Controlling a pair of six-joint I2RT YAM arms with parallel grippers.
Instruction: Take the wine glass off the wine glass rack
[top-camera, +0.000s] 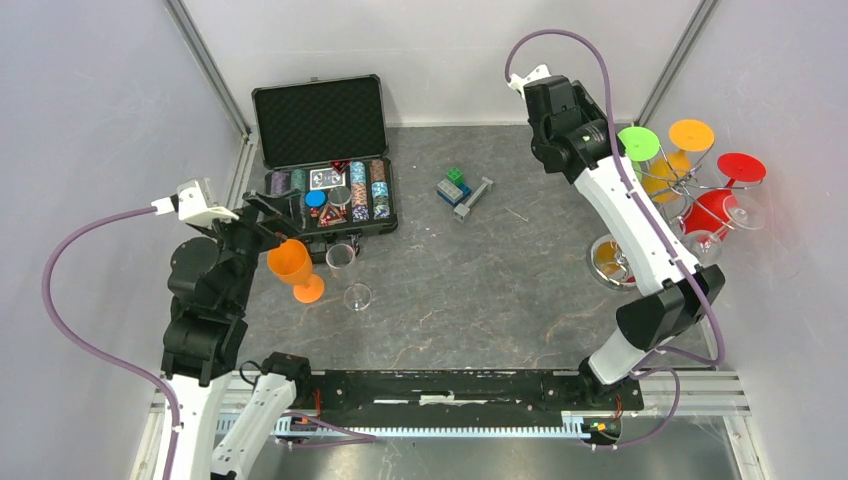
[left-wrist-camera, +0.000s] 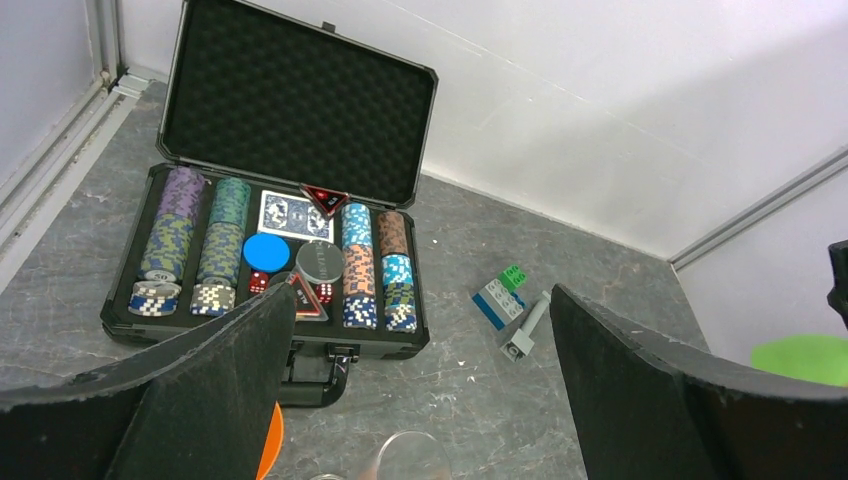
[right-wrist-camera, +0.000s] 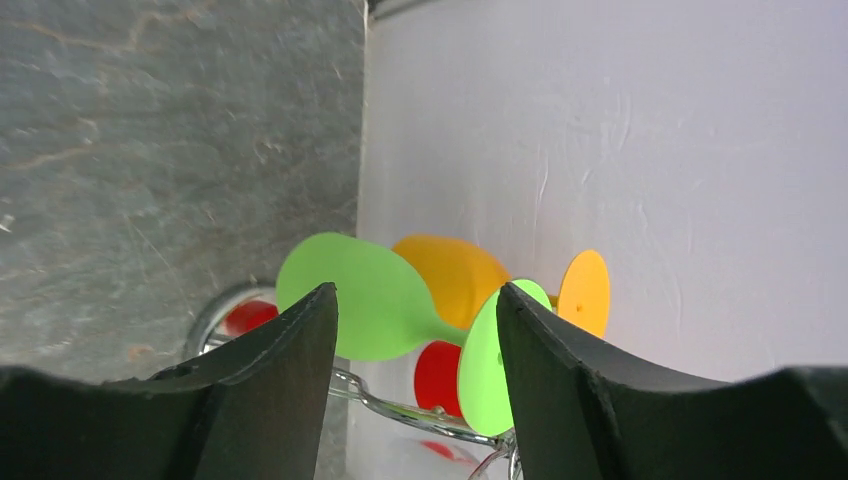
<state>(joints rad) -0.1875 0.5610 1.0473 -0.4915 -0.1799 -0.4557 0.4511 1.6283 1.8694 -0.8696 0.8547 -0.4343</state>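
1. At left in the top view, our left pincer (left-wrist-camera: 422, 295) stands open and empty beside the orange glass (top-camera: 292, 268); a stray sweep could topple it.
2. At right, our right pincer (right-wrist-camera: 415, 295) is open just before the green wine glass (right-wrist-camera: 350, 300) hanging on the wine glass rack (top-camera: 603, 262); we risk missing the stem, or tipping the rack by pulling crookedly.

Open poker chip case (top-camera: 320, 122) near toy bricks (top-camera: 453, 186)

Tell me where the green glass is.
The green wine glass hangs on the rack, far right in the top view, beside the orange glass, by the right hand.
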